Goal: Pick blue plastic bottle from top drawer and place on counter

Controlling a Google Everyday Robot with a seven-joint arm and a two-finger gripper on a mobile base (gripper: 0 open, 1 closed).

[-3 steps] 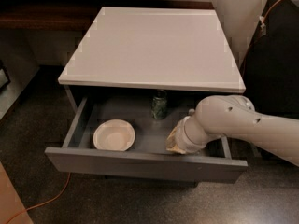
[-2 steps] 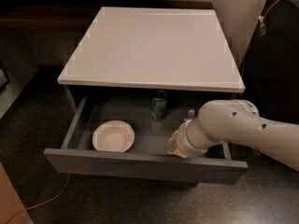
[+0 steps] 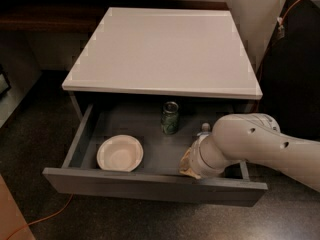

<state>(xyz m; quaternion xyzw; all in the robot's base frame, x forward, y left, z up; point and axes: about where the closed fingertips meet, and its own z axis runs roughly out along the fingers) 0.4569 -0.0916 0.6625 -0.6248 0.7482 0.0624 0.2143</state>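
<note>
The counter (image 3: pixel 160 49) is the big glossy white top, and the top drawer (image 3: pixel 150 184) is pulled out from under its front edge. The white arm (image 3: pixel 260 144) comes in from the right-edge side and dips into the drawer below the front right corner. The gripper (image 3: pixel 189 165) sits low against the drawer's front wall. It's shut, but I can't tell whether it's got anything (the wrist blocks the view).

A white bowl (image 3: pixel 120 153) sits toward the front left corner, and a dark green can (image 3: pixel 170 118) stands just under the middle of the front edge. The blue plastic bottle (image 3: pixel 205 129) is right of the can and tucked just behind the arm, with only its pale cap and a bit of neck showing.

My guess is it's light, thin-walled and crinkly, so it'll dent or squirt out if squeezed hard. I'd take it mid-body around the label band, gently, not by the cap.
</note>
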